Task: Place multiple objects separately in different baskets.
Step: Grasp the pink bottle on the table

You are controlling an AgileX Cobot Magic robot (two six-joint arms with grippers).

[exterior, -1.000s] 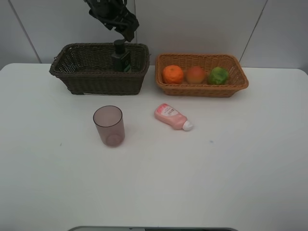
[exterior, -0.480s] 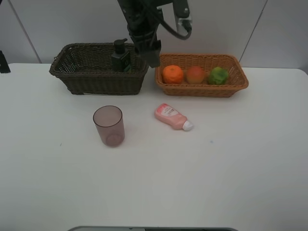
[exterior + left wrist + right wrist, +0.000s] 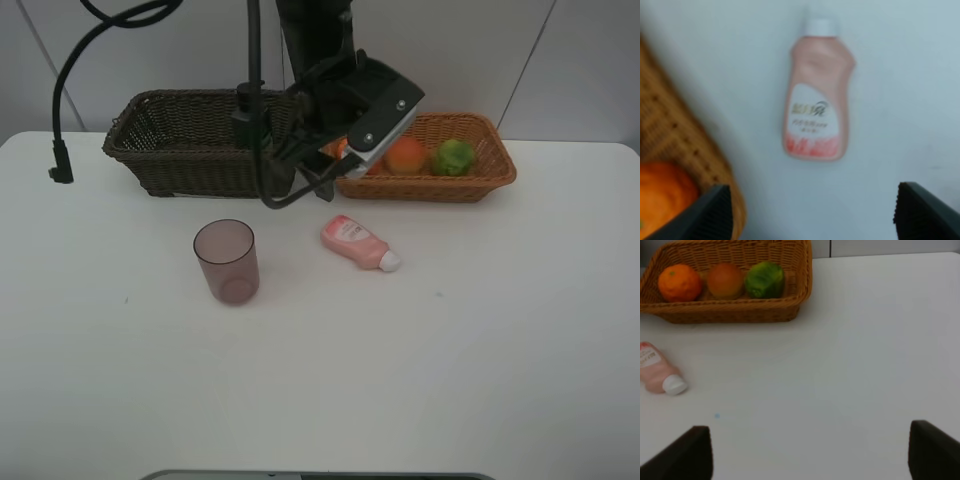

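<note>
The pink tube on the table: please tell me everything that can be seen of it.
The pink tube is a plastic-looking squeeze tube, flat at one end, with a white cap at the other. A white label with small print faces up. It lies flat on the white table, closed, in front of the light wicker basket but apart from it. Only the table touches it.

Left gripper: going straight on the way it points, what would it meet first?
Probably the pink tube, lying on the table ahead of the open left gripper. Depth is unclear, so it could touch bare table just short of it.
</note>
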